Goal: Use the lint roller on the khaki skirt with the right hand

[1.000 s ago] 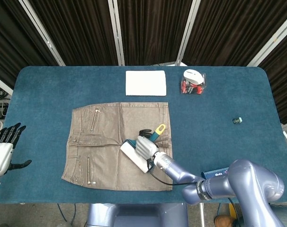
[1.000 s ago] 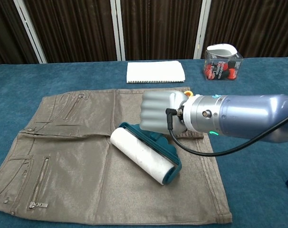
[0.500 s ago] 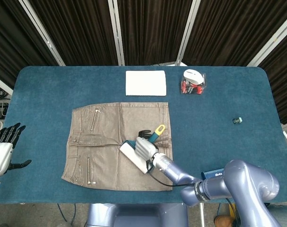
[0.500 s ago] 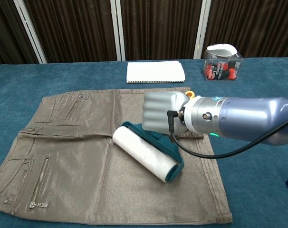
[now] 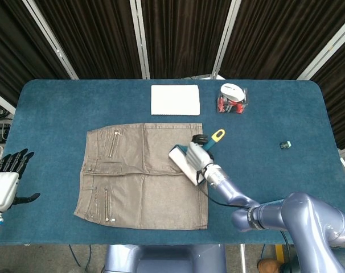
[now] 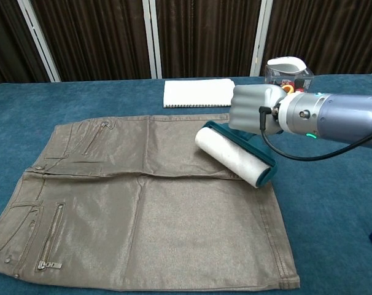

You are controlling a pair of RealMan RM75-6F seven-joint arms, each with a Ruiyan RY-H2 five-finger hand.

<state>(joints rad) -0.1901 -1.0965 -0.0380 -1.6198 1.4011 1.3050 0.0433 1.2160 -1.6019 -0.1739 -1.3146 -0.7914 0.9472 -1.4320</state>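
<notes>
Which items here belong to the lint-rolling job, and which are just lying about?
Job:
- lint roller, gripped by the right hand
- khaki skirt

Lying about:
- white spiral notepad
- clear container with a white lid
- small dark object on the table's right side
- left hand, holding nothing, at the table's left edge

right hand (image 6: pixel 253 109) gripping lint roller (image 6: pixel 234 154), seemingly on khaki skirt (image 6: pixel 143 209)

1. Glossy blue-grey metallic right arm (image 5: pixel 309 219) with a silver wrist cuff.
2. Pale grey moulded right hand (image 6: pixel 252 109); black cable loops from it.
3. White left hand (image 5: pixel 3 185) with black fingers (image 5: pixel 13 161).
</notes>
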